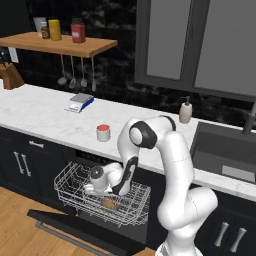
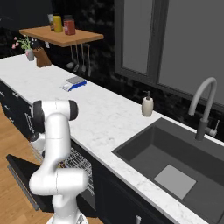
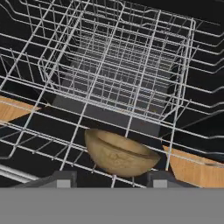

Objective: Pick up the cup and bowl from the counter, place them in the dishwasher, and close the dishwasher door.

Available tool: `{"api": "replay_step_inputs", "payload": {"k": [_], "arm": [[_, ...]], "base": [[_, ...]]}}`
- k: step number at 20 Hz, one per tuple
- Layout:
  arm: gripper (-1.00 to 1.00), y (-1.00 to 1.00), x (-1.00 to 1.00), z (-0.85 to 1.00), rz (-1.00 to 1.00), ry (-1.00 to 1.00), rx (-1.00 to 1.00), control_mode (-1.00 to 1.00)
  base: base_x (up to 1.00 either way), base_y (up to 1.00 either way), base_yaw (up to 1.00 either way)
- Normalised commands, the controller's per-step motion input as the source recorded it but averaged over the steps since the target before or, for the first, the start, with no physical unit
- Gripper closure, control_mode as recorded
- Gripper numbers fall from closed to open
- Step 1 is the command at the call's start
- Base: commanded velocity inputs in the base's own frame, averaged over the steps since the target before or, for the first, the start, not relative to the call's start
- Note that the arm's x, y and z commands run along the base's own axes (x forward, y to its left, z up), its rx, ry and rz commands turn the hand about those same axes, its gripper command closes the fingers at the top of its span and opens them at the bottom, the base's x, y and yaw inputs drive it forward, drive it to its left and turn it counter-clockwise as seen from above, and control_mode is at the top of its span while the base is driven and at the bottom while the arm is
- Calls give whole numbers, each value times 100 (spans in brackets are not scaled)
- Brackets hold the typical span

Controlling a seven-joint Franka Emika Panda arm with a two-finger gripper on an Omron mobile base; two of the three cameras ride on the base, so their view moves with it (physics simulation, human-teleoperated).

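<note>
The bowl (image 3: 120, 154) lies in the dishwasher (image 1: 102, 192) rack.

The left base view looks forward and down from behind the arm, the pulled-out wire rack (image 1: 102, 197) at seven o'clock. The right base view shares the counter (image 2: 107, 120) and soap dispenser (image 2: 148, 105), with the sink (image 2: 175, 164) at four o'clock. The hand view sits close inside the rack, the bowl (image 3: 119, 153) at six o'clock.
</note>
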Motion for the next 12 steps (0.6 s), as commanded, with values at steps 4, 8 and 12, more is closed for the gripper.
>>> {"api": "replay_step_inputs", "payload": {"k": [4,8,12], "arm": [[-100,-28,0,0,-6,0,0,-100],[-100,-8,-18,35,0,-7,4,-100],[-100,-1,-48,95,0,-14,15,-100]], "base": [[0,0,0],[0,0,0],[0,0,0]]}}
